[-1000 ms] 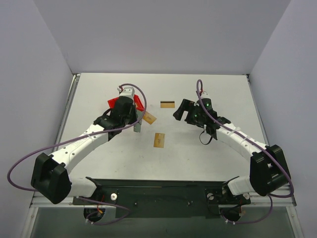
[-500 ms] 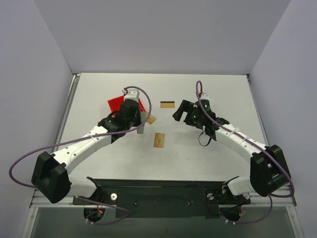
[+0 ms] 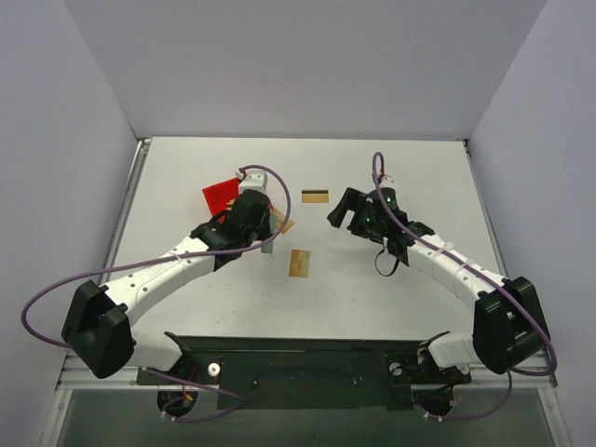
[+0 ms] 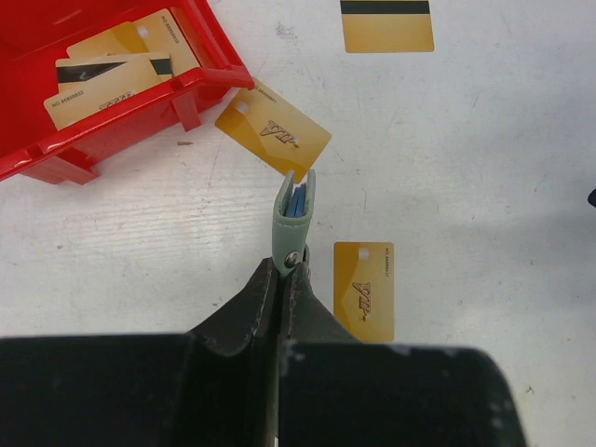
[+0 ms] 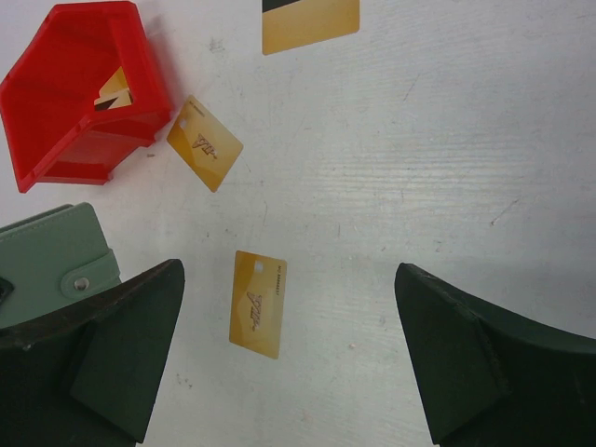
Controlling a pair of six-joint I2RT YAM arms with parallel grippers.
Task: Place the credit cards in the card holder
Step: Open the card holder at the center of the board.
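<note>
My left gripper (image 4: 284, 272) is shut on the grey-green card holder (image 4: 294, 219). The holder is held edge-on above the table, with its blue inside just showing. It also shows in the right wrist view (image 5: 51, 261). Three gold cards lie loose. One (image 4: 364, 290) is just right of the holder. One (image 4: 273, 130) is next to the red bin. One with a dark stripe (image 4: 386, 25) is farther back. Several more cards (image 4: 112, 60) lie in the bin. My right gripper (image 5: 289, 272) is open and empty above the table.
The red plastic bin (image 3: 220, 195) stands at the back left, behind my left gripper (image 3: 266, 235). My right gripper (image 3: 341, 212) hovers right of the striped card (image 3: 316, 196). The near loose card (image 3: 299, 263) lies between the arms.
My left gripper has moved right and slightly nearer with the card holder, away from the red bin. The right gripper has barely moved.
</note>
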